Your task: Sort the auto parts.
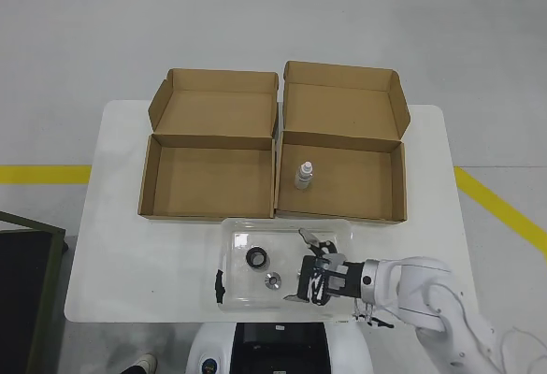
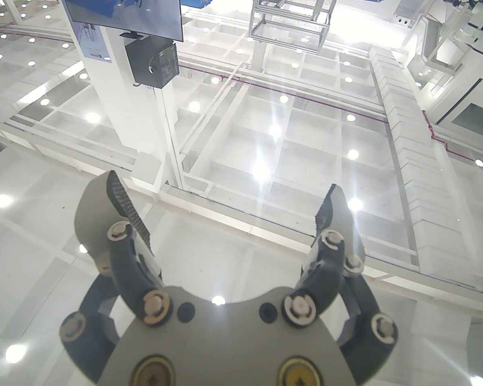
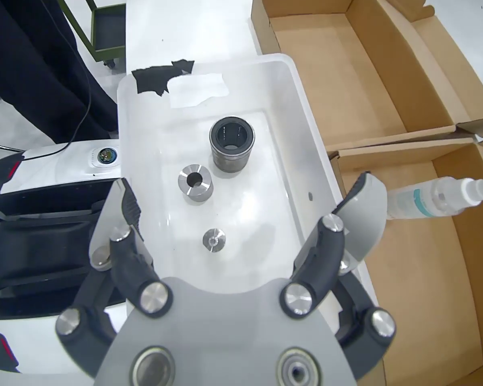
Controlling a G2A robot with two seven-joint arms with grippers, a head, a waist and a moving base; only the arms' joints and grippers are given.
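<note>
**Top view: right gripper over the bin, jaws wide and empty**

Top view showed a clear bin [image 1: 287, 224] at the table's [image 1: 123, 234] near edge, with two open cardboard boxes just behind it, side by side. The left box [image 1: 208, 178] held nothing. A bottle [image 1: 303, 174] was in the right box [image 1: 348, 182], close to the wall it shared with its neighbour. The bottle stood upright.

The right gripper [image 1: 309, 273] hung over the right half of the bin. Its jaws were spread wide and held nothing.

The right wrist view showed three parts on the bin floor, apart from one another. A black sleeve [image 3: 232, 144] stood upright, farthest from the right gripper [image 3: 244, 182]. A steel ring [image 3: 195, 181] sat near it. A small steel plug [image 3: 214, 239] lay closest, between the open fingers and touched by neither. Black tape [image 3: 161, 76] was stuck to the far rim.

The left gripper [image 2: 222, 181] pointed up at the ceiling, its jaws apart and empty.
</note>
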